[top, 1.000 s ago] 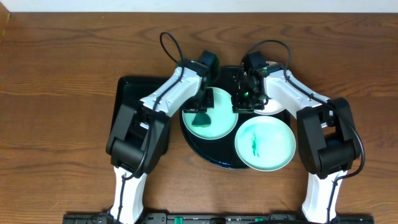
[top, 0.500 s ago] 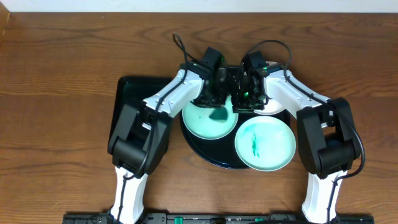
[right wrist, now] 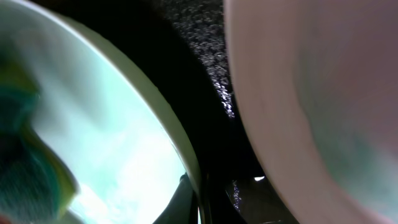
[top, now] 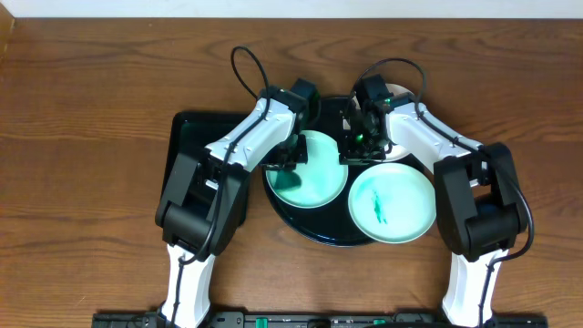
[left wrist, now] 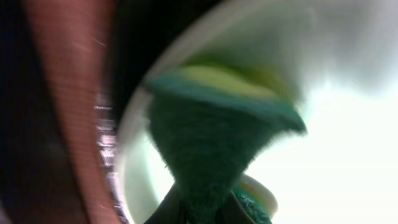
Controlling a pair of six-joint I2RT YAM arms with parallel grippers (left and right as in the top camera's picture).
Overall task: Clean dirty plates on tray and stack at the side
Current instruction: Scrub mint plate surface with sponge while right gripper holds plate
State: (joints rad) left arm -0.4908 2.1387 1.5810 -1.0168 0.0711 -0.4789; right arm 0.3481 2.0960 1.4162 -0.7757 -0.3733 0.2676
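The round black tray [top: 310,230] holds three plates. My left gripper [top: 288,164] is shut on a green and yellow sponge [top: 286,181] and presses it on the left part of a mint-green plate [top: 321,179]. The sponge [left wrist: 214,140] fills the left wrist view against that pale plate [left wrist: 339,155]. My right gripper [top: 357,151] is shut on this plate's right rim [right wrist: 198,186]. A second mint-green plate [top: 390,204] with a green streak lies at the tray's front right. The white plate [top: 402,152] is mostly hidden under the right arm; it shows in the right wrist view [right wrist: 311,93].
A smaller rectangular black tray [top: 182,146] lies to the left, partly under the left arm. Bare wood tabletop [top: 82,182] lies on both sides. The two wrists are close together over the back of the round tray.
The left gripper swept the sponge right across the mint plate, then back to the plate's left part. The right gripper kept its hold on the rim.
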